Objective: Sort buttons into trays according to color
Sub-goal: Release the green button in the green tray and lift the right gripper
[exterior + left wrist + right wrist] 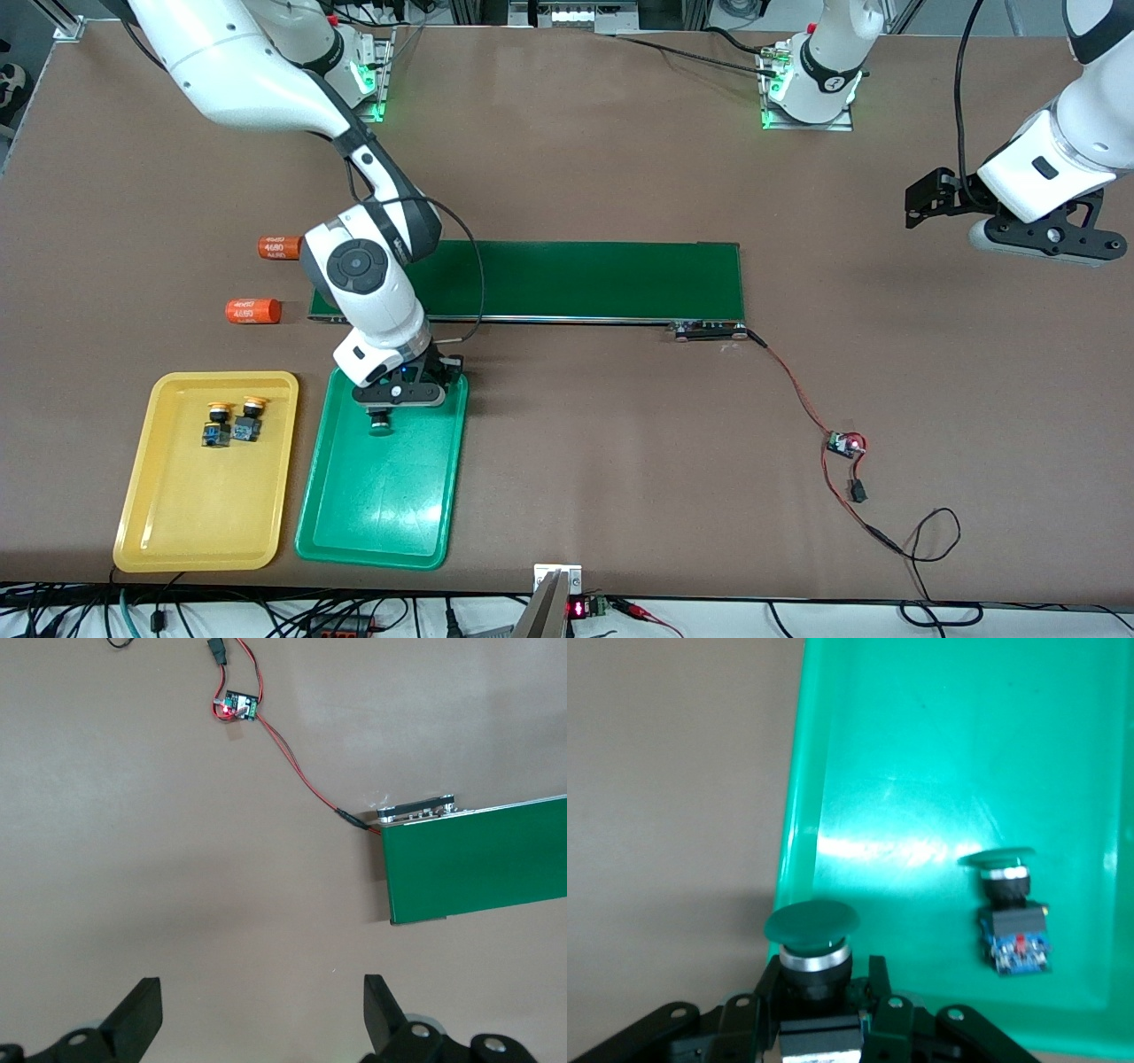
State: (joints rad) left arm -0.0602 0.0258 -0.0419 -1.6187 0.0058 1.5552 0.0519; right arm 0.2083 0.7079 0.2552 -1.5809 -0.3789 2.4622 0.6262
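With both yellow-capped buttons (232,422) lying in the shallow yellow plastic tray (168,514), the right hand (383,424), clamped on a green-capped button (811,943) over the green plastic tray (390,523), should lower it clear of the green-capped button already there (1013,917) before letting go, while the left hand (921,202) waits wide open above the brown tabletop (620,443).

The green tray (939,753) is glossy, smooth plastic catching glare, the yellow tray (177,523) shines likewise, the table (567,159) looks matt brown, the conveyor belt (478,859) matt green, and the held button (811,926) wears a metal collar.
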